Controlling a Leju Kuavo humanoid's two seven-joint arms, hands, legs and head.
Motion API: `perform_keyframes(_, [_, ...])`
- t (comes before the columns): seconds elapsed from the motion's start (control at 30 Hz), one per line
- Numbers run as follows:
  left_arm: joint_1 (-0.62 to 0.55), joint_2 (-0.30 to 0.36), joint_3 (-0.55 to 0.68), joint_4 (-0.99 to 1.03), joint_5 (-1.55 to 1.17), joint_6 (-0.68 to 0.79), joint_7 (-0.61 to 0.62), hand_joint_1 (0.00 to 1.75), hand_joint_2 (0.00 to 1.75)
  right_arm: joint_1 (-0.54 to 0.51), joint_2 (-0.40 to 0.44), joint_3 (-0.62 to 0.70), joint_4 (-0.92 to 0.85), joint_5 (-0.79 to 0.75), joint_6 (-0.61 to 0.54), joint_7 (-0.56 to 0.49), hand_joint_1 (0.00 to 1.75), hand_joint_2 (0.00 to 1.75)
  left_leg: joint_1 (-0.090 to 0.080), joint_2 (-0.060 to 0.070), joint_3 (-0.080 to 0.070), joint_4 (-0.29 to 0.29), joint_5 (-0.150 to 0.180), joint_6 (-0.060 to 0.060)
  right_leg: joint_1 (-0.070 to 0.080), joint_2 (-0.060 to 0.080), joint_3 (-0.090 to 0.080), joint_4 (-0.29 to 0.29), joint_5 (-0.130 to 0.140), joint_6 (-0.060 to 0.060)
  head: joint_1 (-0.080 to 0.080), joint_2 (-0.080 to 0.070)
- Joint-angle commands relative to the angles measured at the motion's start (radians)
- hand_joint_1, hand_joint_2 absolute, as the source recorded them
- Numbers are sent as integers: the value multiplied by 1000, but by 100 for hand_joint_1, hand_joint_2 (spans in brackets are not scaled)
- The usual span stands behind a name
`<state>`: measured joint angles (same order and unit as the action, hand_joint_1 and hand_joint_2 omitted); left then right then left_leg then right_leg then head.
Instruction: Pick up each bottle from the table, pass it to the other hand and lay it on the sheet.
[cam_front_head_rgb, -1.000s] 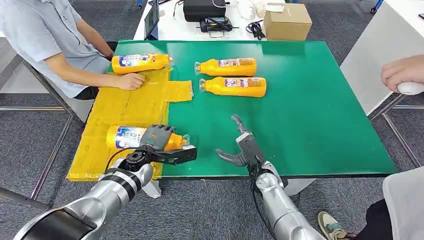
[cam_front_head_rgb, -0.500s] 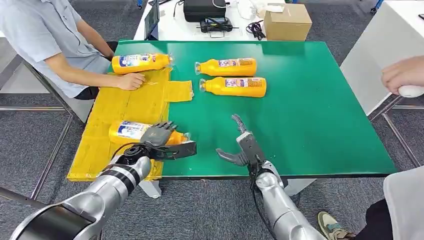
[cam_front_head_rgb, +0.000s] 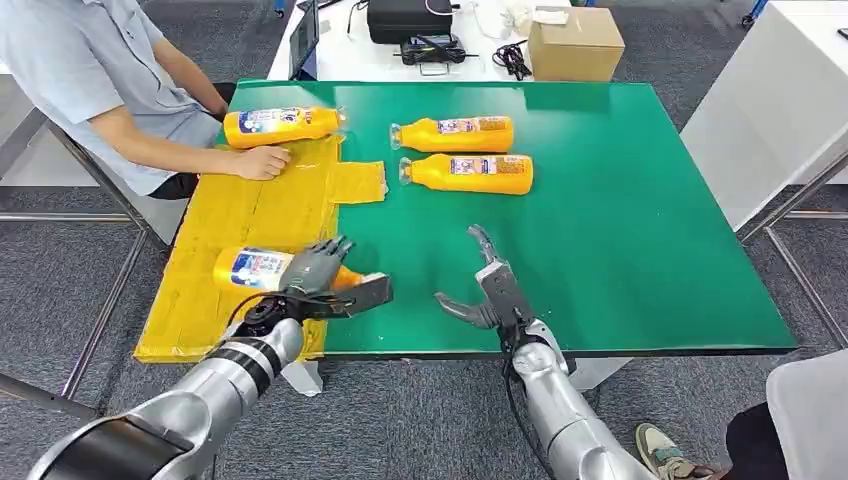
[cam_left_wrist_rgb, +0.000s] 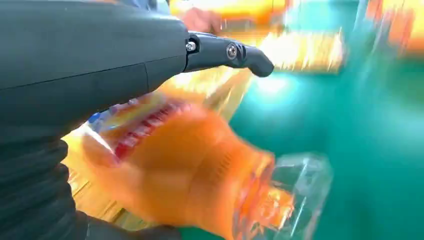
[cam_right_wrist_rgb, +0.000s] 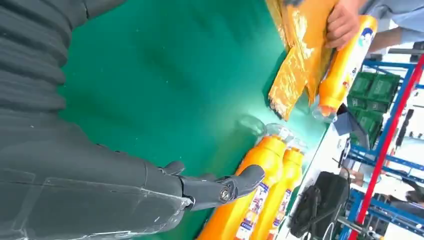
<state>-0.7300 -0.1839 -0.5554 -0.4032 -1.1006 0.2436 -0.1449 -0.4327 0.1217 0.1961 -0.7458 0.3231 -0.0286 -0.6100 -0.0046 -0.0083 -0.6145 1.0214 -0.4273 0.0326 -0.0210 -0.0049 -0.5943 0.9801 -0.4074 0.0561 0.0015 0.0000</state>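
The left hand (cam_front_head_rgb: 322, 268) rested over a bottle (cam_front_head_rgb: 258, 268) near the sheet's (cam_front_head_rgb: 250, 210) front edge; grip unclear. The right hand (cam_front_head_rgb: 487, 290) hung open, holding nothing

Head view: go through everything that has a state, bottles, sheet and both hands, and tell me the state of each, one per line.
Left hand: fingers over the near bottle, grip unclear.
Near bottle: lying on the yellow sheet.
Yellow sheet: spread flat, a person's hand resting on it.
Far-left bottle: lying at the sheet's far edge.
Two bottles: lying side by side on the green table.
Right hand: empty, fingers apart.
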Motion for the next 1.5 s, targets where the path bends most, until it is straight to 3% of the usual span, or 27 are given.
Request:
perform_keyframes(0.03, [54, 1, -15, -217, 12, 96, -15, 0, 175, 9, -7, -40, 6, 3, -7, -3, 0, 175, 1, 0, 2, 0, -1, -1, 1, 0, 3, -1, -1, -2, 0, 0])
perform_keyframes(0.4, [94, 45, -108, -325, 92, -18, -48, 0, 175, 30, -17, -50, -17, 8, -19, -7, 0, 175, 1, 1, 1, 0, -1, -1, 1, 1, 1, 0, -1, -2, 0, 0])
perform_keyframes(0.63, [118, 41, -101, -361, 148, -8, -99, 0, 175, 40, -18, -52, -23, 10, -24, -6, 0, 175, 1, 2, 3, 0, -2, -2, 1, 2, 2, 0, -1, -3, 0, 0])
perform_keyframes(0.73, [216, 21, -46, -541, 353, 38, -220, 0, 175, 83, -17, -83, -119, -23, -55, -36, 0, 175, 1, 1, 3, -1, -2, -2, 1, 0, 3, -1, -2, -3, 0, 0])
perform_keyframes(0.83, [339, -10, 1, -730, 625, 91, -329, 0, 175, 149, 5, -150, -315, -170, -31, -18, 0, 175, 0, 1, 1, 0, -2, -1, 0, 0, 1, 0, -1, -2, 0, 0])
perform_keyframes(0.93, [353, 5, -36, -754, 644, 110, -321, 0, 175, 173, -3, -139, -376, -184, -30, 8, 0, 175, 0, 1, 0, 0, -2, -1, 0, 0, -1, 0, -1, -1, 0, 0])
perform_keyframes(0.97, [357, 3, -32, -757, 664, 115, -324, 0, 175, 177, -2, -140, -384, -190, -31, 8, 0, 0, 0, 1, 1, 1, -3, -2, 1, 1, 1, 1, -2, -2, 0, 0])
perform_keyframes(1.03, [405, -26, -3, -793, 845, 117, -393, 0, 175, 208, 2, -164, -436, -302, 24, -20, 0, 0, 2, 1, 3, 1, -4, -3, 2, 1, 3, 0, -3, -3, 0, 0])
perform_keyframes(1.1, [447, -34, -11, -819, 957, 112, -381, 0, 175, 251, 5, -171, -494, -300, -25, -5, 0, 0, 0, 0, -1, 0, -2, -1, 0, 0, -1, -1, -1, -2, 0, 0])
perform_keyframes(1.3, [457, -29, -28, -825, 966, 123, -385, 0, 175, 268, 2, -165, -515, -302, -29, -1, 0, 0, 1, 0, 1, 0, -3, -2, 1, 0, 1, -1, -2, -2, 0, 0])
perform_keyframes(1.4, [480, -28, -16, -822, 1060, 134, -362, 0, 175, 270, 10, -150, -495, -268, -124, 89, 0, 0, 1, 1, 0, 0, -2, -2, 1, 1, -1, 0, -2, -2, 0, 0])
perform_keyframes(1.43, [496, -29, -9, -817, 1079, 164, -359, 0, 175, 263, -9, -106, -469, -118, -283, 136, 0, 175, 1, 2, 2, -1, -3, -2, 1, 2, 1, -1, -2, -3, 0, 0])
perform_keyframes(1.47, [498, -26, -14, -809, 1082, 168, -364, 0, 175, 253, -44, -55, -442, 19, -374, 123, 0, 175, 2, 2, 5, -1, -4, -3, 2, 2, 4, -2, -3, -4, 0, 0])
perform_keyframes(1.5, [501, -25, -14, -805, 1080, 174, -368, 0, 175, 238, -86, -20, -399, 239, -536, 149, 0, 175, 2, 3, 4, -2, -3, -3, 2, 3, 4, -3, -1, -3, 0, 0])
